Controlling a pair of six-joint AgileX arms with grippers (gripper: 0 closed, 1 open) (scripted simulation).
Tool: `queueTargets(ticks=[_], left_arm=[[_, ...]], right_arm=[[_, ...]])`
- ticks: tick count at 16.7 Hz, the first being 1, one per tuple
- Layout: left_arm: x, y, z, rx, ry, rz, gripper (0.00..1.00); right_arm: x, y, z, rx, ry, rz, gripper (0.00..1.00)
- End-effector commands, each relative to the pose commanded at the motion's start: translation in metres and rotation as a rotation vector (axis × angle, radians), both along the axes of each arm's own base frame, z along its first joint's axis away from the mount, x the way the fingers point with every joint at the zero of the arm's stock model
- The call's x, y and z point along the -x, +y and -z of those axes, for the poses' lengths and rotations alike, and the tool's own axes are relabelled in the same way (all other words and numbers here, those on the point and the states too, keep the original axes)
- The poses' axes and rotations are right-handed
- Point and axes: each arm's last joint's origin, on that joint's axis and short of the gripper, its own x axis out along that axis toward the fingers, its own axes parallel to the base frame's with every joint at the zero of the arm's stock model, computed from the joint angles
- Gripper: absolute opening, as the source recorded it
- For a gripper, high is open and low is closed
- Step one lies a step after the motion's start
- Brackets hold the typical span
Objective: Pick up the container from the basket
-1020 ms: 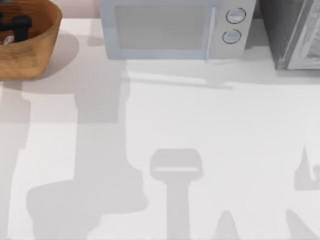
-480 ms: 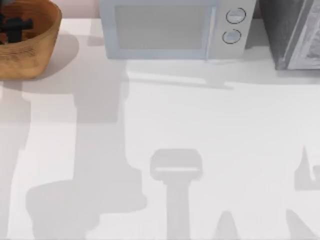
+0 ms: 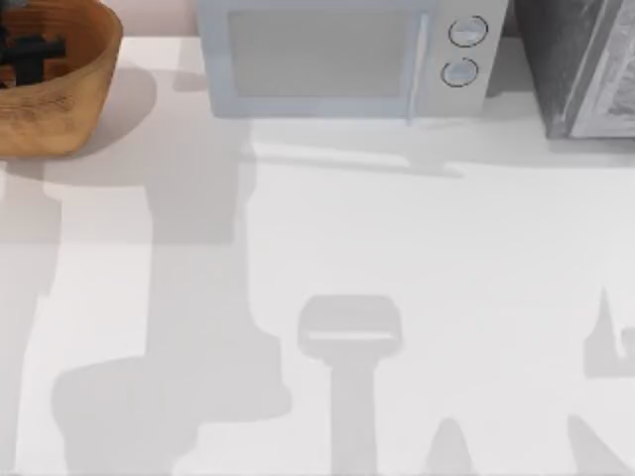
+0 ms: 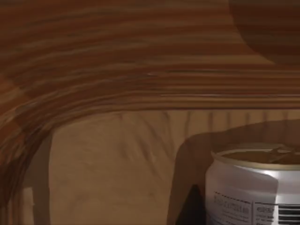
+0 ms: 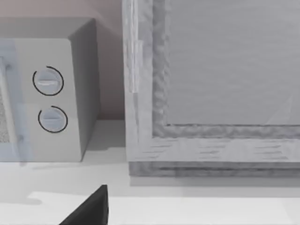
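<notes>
The basket [image 3: 69,109], round, woven and tan-orange, stands at the table's far left back corner. My left gripper [image 3: 27,55] shows as a dark shape down inside it. In the left wrist view the ribbed orange-brown inner wall of the basket [image 4: 140,56] curves close around the camera. The container [image 4: 253,187] stands upright on the basket floor right in front, a small can with a tan top and a white side with printing. In the top view the gripper covers the container. A dark part of my right gripper [image 5: 89,213] shows low in the right wrist view.
A pale grey microwave [image 3: 327,55] with two round knobs stands at the back middle, also seen from the right wrist [image 5: 47,93]. A grey framed box [image 3: 580,64] stands at the back right. Arm shadows lie across the white table.
My left gripper has shifted within the basket and now covers the container, which showed at the basket's left side a second ago. Nothing else has moved.
</notes>
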Motion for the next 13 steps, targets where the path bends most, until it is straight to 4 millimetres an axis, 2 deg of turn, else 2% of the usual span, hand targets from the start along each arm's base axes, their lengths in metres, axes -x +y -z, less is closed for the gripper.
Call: queueTargets(ticks=[3,6,8,10,13], left_arm=[[0.001,-0.002,-0.006,0.005,-0.003,0.0,0.0],[0.003,-0.015,-0.033,0.023,-0.039,0.015,0.0],[0.009,-0.03,-0.063,0.044,-0.084,0.038,0.0],[0.023,-0.048,-0.103,0.064,-0.152,0.068,0.0],[0.063,-0.073,-0.166,0.091,-0.279,0.117,0.0]], right_arm=[[0.0,0.0,0.0,0.0,0.0,0.0,1.0],[0.0,0.0,0.0,0.0,0.0,0.0,1.0],[0.0,0.0,0.0,0.0,0.0,0.0,1.0],[0.0,0.0,0.0,0.0,0.0,0.0,1.0],[0.0,0.0,0.0,0.0,0.0,0.0,1.0]])
